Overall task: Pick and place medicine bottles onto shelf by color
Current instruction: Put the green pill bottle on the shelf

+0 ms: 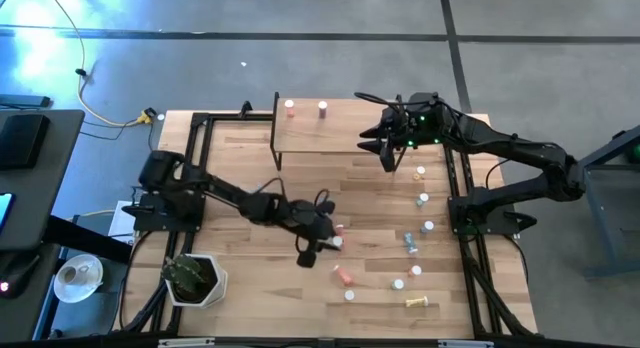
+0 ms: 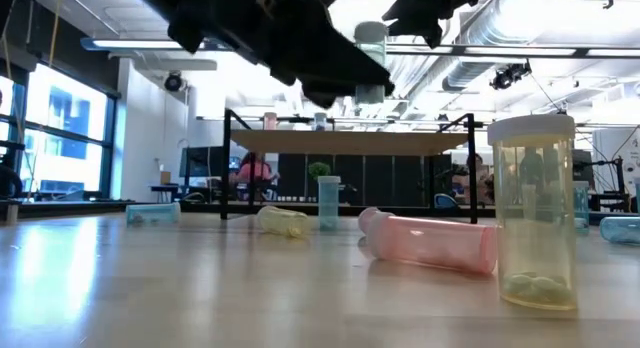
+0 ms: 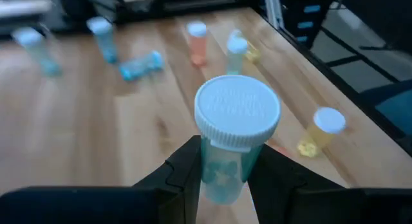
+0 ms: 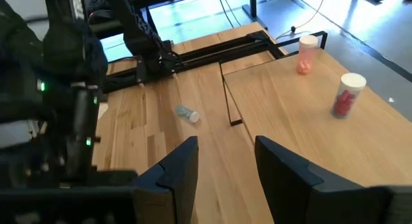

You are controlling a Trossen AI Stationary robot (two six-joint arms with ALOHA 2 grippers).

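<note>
My left gripper is over the middle of the table, shut on a green bottle with a white cap. In the low view the bottle is high above the tabletop. The shelf stands at the far side with two red bottles upright on it. My right gripper is open and empty by the shelf's right end; its wrist view looks over the shelf top. Several more bottles stand or lie on the table's right half. My left gripper pinches the green bottle's body between its two fingers, just below the white cap. The cap end sticks out past the fingertips. The bottle is lifted clear of the table.
Loose bottles run down the right side and the near middle, among them a pink one and a yellow one lying down. A potted plant stands at the near left. One bottle lies beside the shelf's leg.
</note>
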